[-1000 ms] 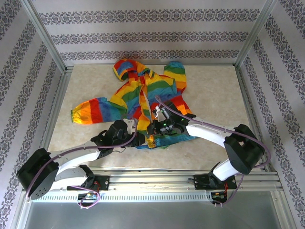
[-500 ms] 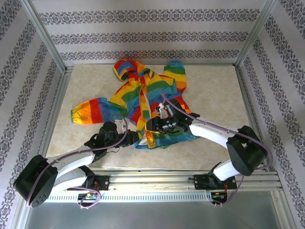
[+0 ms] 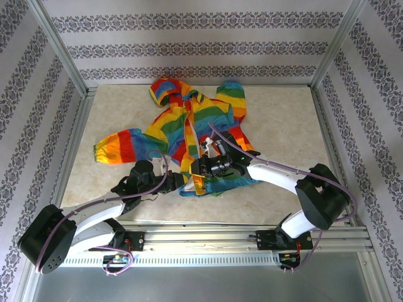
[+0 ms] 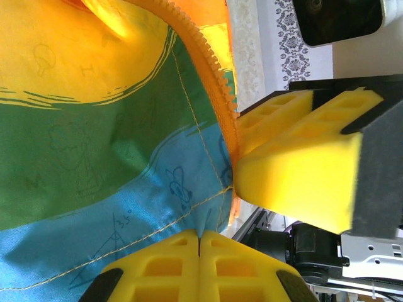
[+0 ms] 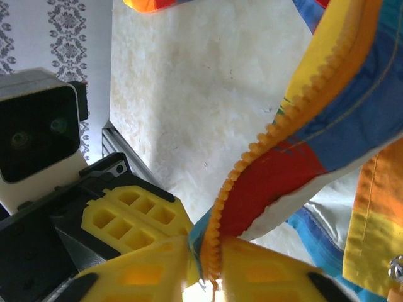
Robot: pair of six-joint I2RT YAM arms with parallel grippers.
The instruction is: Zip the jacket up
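The rainbow-striped jacket lies spread on the table, hood at the back and front open. Both grippers meet at its near hem. My left gripper is shut on the hem's blue fabric, beside the orange zipper teeth; its fingertips are pressed together over a fold. My right gripper is closing on the lower end of the other zipper edge, teeth between its yellow pads. Each wrist view shows the other gripper's yellow finger close by, the right one and the left one.
The beige table has bare room right of the jacket and at the near left. A metal rail runs along the near edge behind the grippers. Patterned walls and frame posts enclose the table.
My left arm has shifted slightly to the left with the hem in its grip. My right gripper has risen slightly, keeping the zipper end between its pads.
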